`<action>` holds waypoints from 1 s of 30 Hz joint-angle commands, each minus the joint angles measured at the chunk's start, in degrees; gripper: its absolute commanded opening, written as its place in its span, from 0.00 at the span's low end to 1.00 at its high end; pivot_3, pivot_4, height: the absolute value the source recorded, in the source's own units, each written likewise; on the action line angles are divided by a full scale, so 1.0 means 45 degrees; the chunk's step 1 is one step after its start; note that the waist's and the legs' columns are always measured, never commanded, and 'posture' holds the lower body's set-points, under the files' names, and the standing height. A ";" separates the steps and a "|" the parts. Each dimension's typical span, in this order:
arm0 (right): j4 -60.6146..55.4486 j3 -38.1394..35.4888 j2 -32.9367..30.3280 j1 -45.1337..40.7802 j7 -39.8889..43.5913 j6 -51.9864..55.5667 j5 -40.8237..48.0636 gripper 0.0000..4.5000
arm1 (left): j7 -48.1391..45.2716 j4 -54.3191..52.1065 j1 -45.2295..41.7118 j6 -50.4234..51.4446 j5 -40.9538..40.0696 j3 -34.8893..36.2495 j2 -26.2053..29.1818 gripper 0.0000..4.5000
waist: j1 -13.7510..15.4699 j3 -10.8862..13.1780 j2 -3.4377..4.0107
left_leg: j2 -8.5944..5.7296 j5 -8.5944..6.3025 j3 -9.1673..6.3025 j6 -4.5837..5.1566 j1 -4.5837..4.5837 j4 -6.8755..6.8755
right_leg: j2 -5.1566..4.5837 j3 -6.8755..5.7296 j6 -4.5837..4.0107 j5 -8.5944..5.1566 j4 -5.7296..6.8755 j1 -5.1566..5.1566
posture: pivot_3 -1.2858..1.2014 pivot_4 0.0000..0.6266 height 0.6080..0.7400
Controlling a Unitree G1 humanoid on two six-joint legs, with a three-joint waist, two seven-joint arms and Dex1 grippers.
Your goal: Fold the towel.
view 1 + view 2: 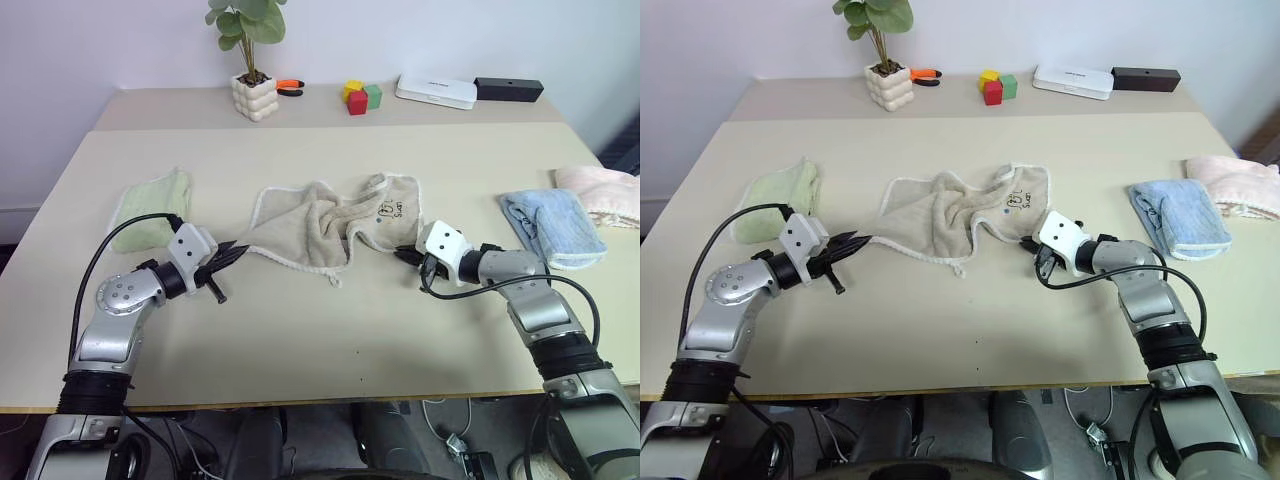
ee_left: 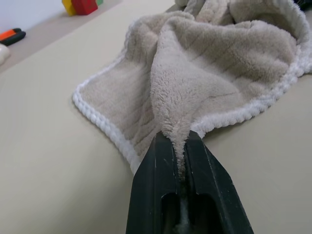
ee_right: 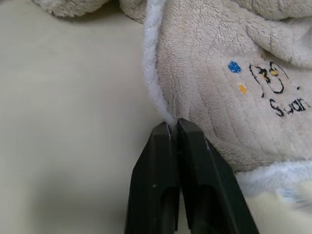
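Note:
The towel (image 1: 320, 225), beige terry with white edging and a small embroidered mark (image 3: 265, 83), lies crumpled in the middle of the table. My left gripper (image 1: 238, 254) is at the towel's left corner, shut on a pinch of the cloth (image 2: 178, 136) that runs between its fingers. My right gripper (image 1: 405, 257) is at the towel's right corner beside the embroidered mark, its fingers (image 3: 190, 146) closed together on the white edging.
A light green cloth (image 1: 150, 210) lies left of the towel. A light blue cloth (image 1: 552, 226) and a pink cloth (image 1: 603, 192) lie at the right. A potted plant (image 1: 252, 88), coloured blocks (image 1: 362, 96), a white box (image 1: 436, 91) and a black box (image 1: 508, 89) line the back.

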 commanded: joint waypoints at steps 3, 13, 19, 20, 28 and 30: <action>-0.2755 -0.1083 -0.1871 0.1795 0.2730 0.2115 0.2413 0.01 | -0.0876 -0.1322 0.0912 0.1317 -0.1374 0.0928 0.0989 0.00 | 0.0025 0.0002 0.0003 | 0.0000 -0.0010 -0.0002 0.0017 -0.0010 -0.0018 | -0.0003 -0.0003 0.0002 -0.0002 -0.0010 -0.0008 | 0.52 0.24 1.00; -0.5795 -0.2843 -0.4710 0.5607 0.4663 0.3048 0.3928 0.01 | -0.3023 -0.3732 0.4064 0.3418 -0.2713 0.1728 0.3329 0.00 | -0.0055 0.0009 0.0010 | 0.0007 -0.0018 0.0013 0.0031 -0.0001 -0.0002 | 0.0000 0.0005 -0.0045 -0.0031 -0.0015 -0.0009 | 0.52 0.24 1.00; -0.5514 -0.2824 -0.4808 0.5787 0.4511 0.3402 0.3945 0.13 | -0.3128 -0.4040 0.4950 0.4782 -0.3671 0.2181 0.3503 0.21 | -0.0035 0.0014 0.0001 | 0.0007 -0.0019 0.0020 0.0031 -0.0007 0.0003 | -0.0002 0.0008 -0.0082 -0.0052 -0.0023 -0.0012 | 0.52 0.24 1.00; -0.5577 -0.2776 -0.4794 0.5780 0.4571 0.3533 0.4048 0.19 | -0.3158 -0.4114 0.4963 0.4906 -0.3782 0.2227 0.3485 0.30 | -0.0014 0.0014 0.0001 | 0.0007 -0.0019 0.0020 0.0031 -0.0008 0.0001 | -0.0002 0.0008 -0.0081 -0.0052 -0.0024 -0.0013 | 0.52 0.24 1.00; -0.5387 -0.4079 -0.2948 0.2609 0.3112 0.7104 0.7785 0.99 | -0.2010 -0.4549 0.3658 0.7248 -0.6136 0.3247 0.2869 1.00 | -0.0093 0.0022 -0.0007 | 0.0013 -0.0018 0.0019 0.0031 -0.0009 0.0004 | 0.0005 0.0008 -0.0082 -0.0044 -0.0014 -0.0021 | 0.52 0.24 1.00; -0.5043 -0.4205 -0.2372 0.1563 0.2263 0.8125 0.8272 0.99 | -0.1442 -0.5047 0.3175 0.8624 -0.7349 0.3527 0.2822 1.00 | -0.0056 0.0022 -0.0006 | 0.0017 -0.0018 0.0014 0.0031 -0.0008 0.0009 | 0.0007 0.0006 -0.0074 -0.0038 -0.0003 -0.0021 | 0.52 0.24 1.00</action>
